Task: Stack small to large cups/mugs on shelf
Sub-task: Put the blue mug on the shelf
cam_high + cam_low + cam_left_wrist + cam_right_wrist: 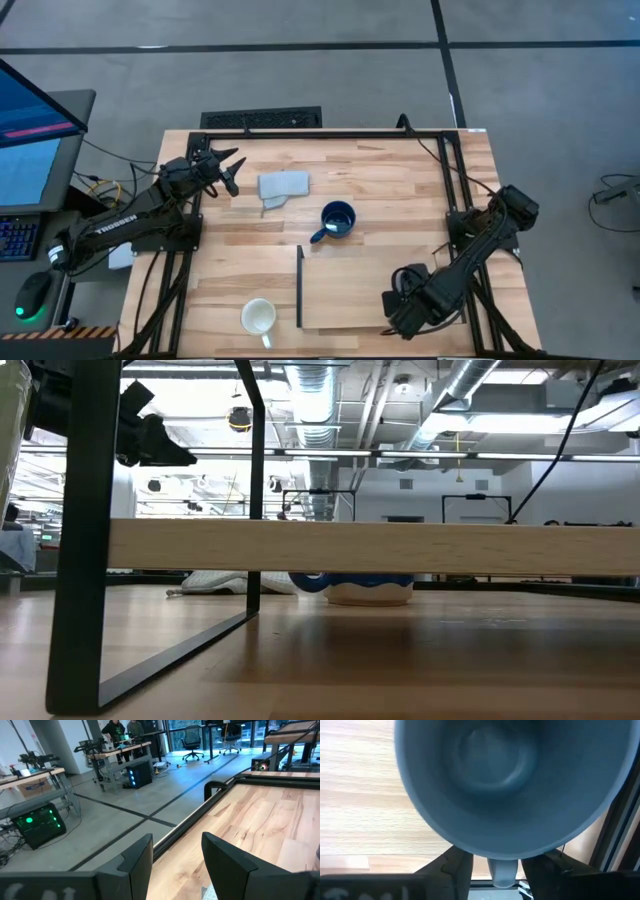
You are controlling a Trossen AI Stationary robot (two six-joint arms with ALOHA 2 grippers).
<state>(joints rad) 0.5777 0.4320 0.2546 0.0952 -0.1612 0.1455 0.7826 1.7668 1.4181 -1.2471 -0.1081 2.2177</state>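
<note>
Early stage: right gripper (492,862) opens around the handle of the small grey-blue mug (510,785) on the shelf (350,285); navy mug (337,219) and white mug (258,317) sit unstacked on the table (400,170); left gripper (228,168) spread, idle.

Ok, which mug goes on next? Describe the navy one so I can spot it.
On the slatted tabletop, look mid-table, just beyond the pale shelf board and beside the folded grey cloth. The navy mug stands there upright, the only dark blue one; the white mug sits off the shelf's other side.
</note>
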